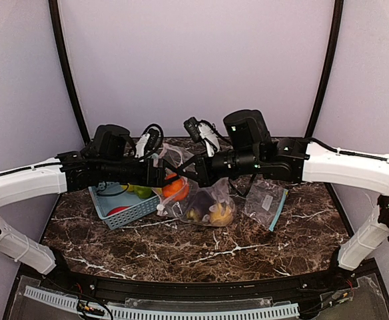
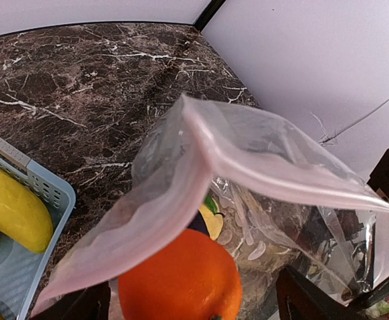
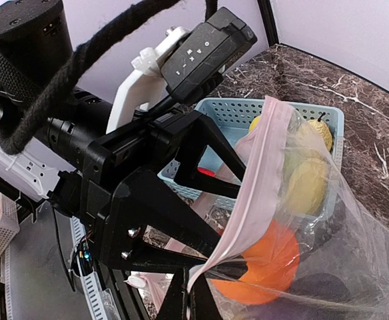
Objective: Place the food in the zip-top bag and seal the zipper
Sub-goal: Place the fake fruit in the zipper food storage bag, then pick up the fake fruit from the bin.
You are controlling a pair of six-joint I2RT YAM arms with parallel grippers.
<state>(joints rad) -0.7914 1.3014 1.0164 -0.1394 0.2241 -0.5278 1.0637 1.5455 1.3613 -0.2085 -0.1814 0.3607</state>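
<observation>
Mid-loading here: the right tool [image 3: 194, 303] pinches the zip-top bag [image 2: 261, 153] rim up off the bench, the left tool [image 2: 193, 280] sits spread around the orange [image 1: 174, 189] in its mouth, so I'd guess next is pulling clear to grab that lemon [image 2: 14, 210] from the blue basket [image 2: 48, 193].

Found no legible text, label, brand or number. Noted faint white lettering on black box-shaped camera housing [image 3: 206, 48], right wrist view; too blurred to read.

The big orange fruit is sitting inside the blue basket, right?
Not quite. The orange is sitting at the mouth of the zip-top bag, beside the blue basket, not inside it. The left wrist view shows it.
</observation>
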